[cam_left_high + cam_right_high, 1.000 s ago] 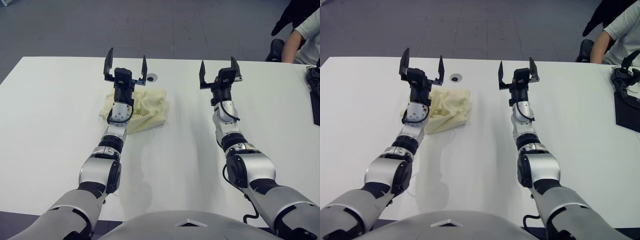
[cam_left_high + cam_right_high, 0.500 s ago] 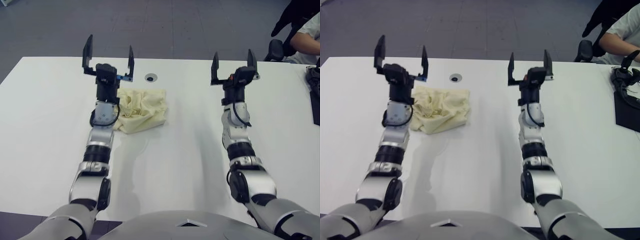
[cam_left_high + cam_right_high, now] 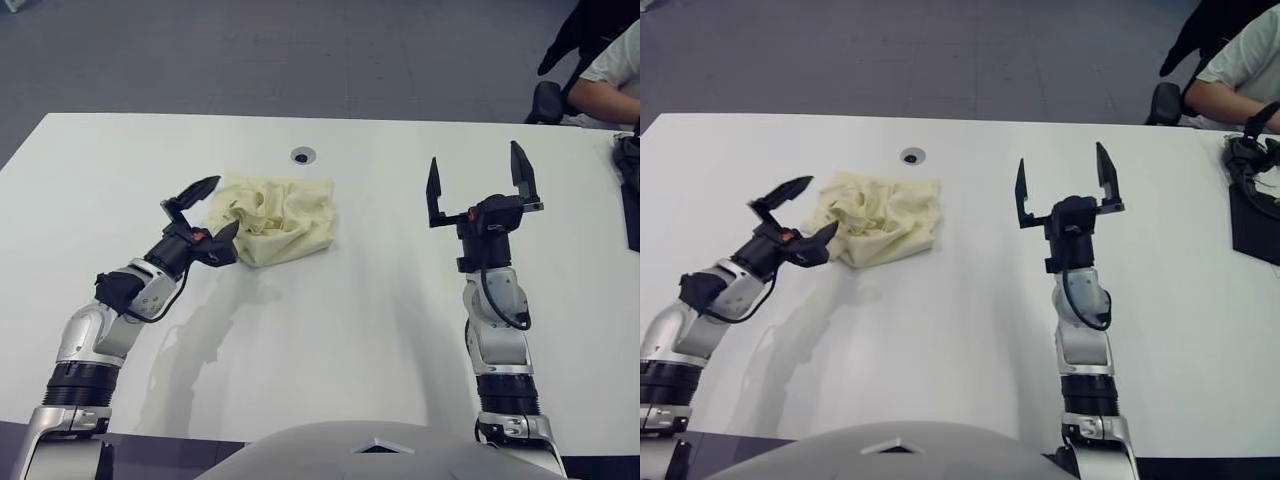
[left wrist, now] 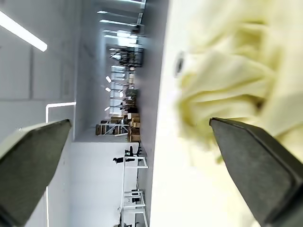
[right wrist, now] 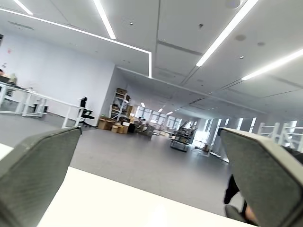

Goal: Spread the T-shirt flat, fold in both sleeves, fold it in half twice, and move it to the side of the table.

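Observation:
The pale yellow T-shirt (image 3: 275,215) lies crumpled in a heap on the white table (image 3: 330,330), left of centre toward the far edge. My left gripper (image 3: 208,213) is open, tilted sideways just off the shirt's left edge, with one finger close to the cloth. The left wrist view has the bunched shirt (image 4: 227,90) off to the right, by one finger. To the right of centre, my right gripper (image 3: 478,182) is raised above the table, pointing up, open and holding nothing.
A small round grommet (image 3: 301,155) is set in the table just beyond the shirt. Dark gear (image 3: 1252,195) lies at the table's right edge, and a seated person's arm (image 3: 1215,90) is past the far right corner.
Both arms pulled back toward me. The left gripper dropped from an upright pose beyond the shirt to a sideways pose at its left edge. The right gripper stayed upright but came nearer.

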Robot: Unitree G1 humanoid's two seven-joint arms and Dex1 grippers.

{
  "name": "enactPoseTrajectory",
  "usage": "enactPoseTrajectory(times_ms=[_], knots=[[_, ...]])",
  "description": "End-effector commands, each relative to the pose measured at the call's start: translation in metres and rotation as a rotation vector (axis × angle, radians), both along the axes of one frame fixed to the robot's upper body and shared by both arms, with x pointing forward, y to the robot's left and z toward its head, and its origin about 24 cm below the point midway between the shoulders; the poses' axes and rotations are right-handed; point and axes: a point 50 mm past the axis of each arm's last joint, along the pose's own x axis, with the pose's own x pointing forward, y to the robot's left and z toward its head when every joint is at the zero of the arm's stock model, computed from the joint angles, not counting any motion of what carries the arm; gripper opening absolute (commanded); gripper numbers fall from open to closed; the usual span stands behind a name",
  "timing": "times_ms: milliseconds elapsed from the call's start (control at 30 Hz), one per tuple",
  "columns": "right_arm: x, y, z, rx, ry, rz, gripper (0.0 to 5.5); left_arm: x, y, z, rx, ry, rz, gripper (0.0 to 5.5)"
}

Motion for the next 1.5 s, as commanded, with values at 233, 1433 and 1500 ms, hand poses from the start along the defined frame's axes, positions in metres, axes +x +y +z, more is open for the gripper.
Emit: enactPoseTrajectory(times_ms=[233, 1433, 1500], knots=[[-0.015, 0.002, 0.012, -0.033, -0.023, -0.008, 5.35, 0.012, -0.007, -0.031, 0.231, 0.065, -0.094, 5.4], [-0.009, -0.025, 0.025, -0.198, 0.0, -0.009, 5.35, -0.139, -0.074, 0.025, -0.539, 0.618, -0.616, 5.4], [-0.009, -0.026, 0.024, -0.193, 0.008, -0.012, 5.35, -0.139, -0.062, 0.026, -0.568, 0.703, -0.546, 5.4]])
